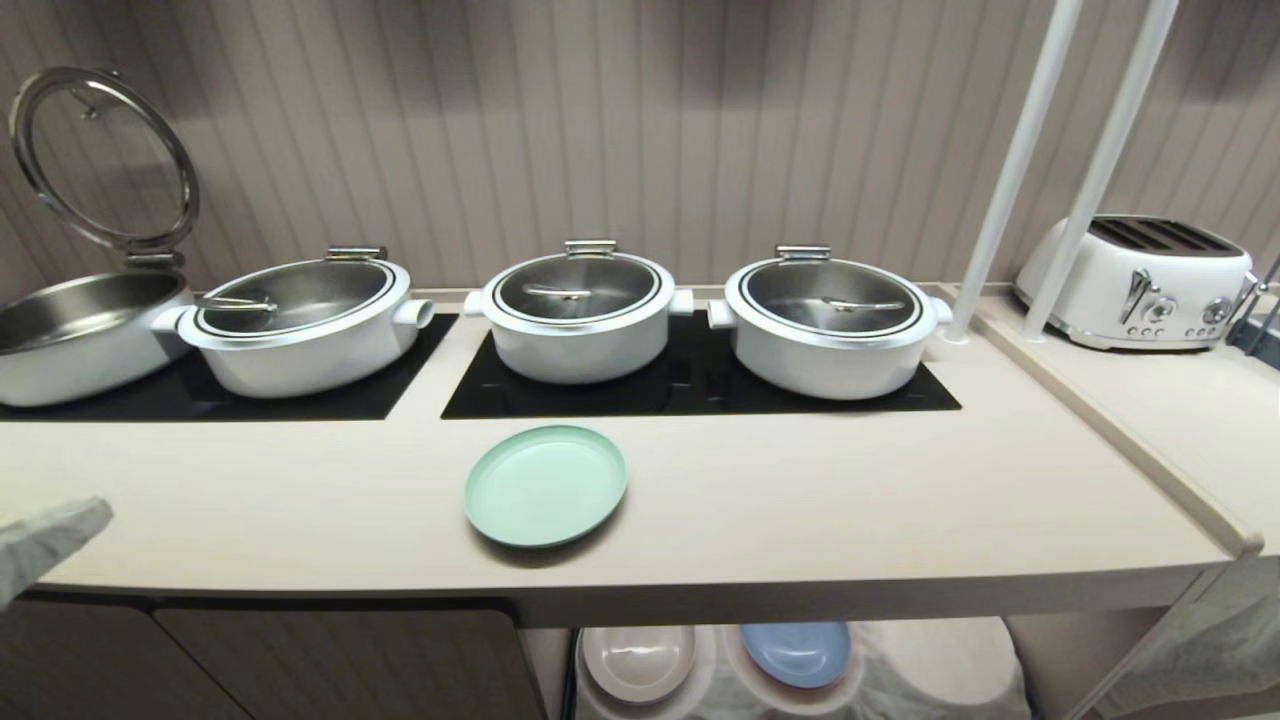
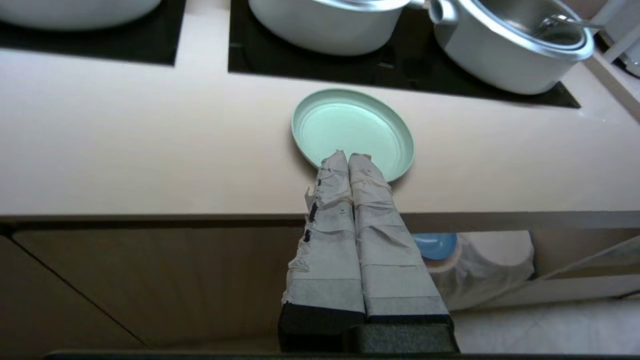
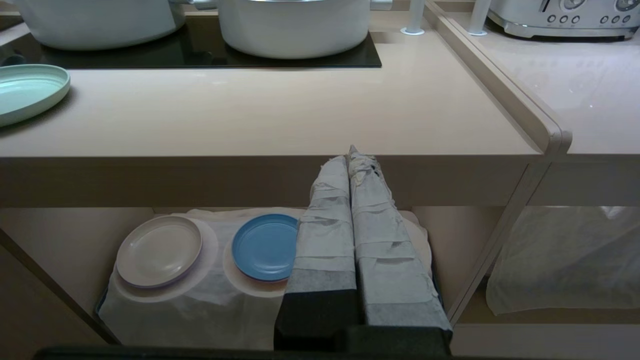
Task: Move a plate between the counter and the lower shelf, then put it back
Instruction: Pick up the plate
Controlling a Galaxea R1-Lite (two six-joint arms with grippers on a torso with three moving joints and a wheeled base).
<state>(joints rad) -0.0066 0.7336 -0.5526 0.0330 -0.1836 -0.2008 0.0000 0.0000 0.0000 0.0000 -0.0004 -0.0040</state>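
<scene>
The mint-green plate (image 1: pixel 545 486) lies flat on the pale counter (image 1: pixel 850 500), near its front edge and just in front of the black cooktop. My left gripper (image 2: pixel 348 156) is shut and empty; its taped fingers point at the plate (image 2: pixel 350 120) from in front of the counter edge, off to the plate's left. In the head view only its tip (image 1: pixel 70 525) shows, at the far left. My right gripper (image 3: pixel 352 154) is shut and empty, low in front of the counter edge. The lower shelf (image 3: pixel 200 300), draped in white cloth, sits under the counter.
A beige-grey plate (image 3: pixel 159 250) and a blue plate (image 3: pixel 262 247) rest on the shelf cloth. Three lidded white pots (image 1: pixel 575 315) and an open one (image 1: pixel 80 335) stand on the cooktops. Two white poles (image 1: pixel 1010 170) and a toaster (image 1: pixel 1135 285) are at the right.
</scene>
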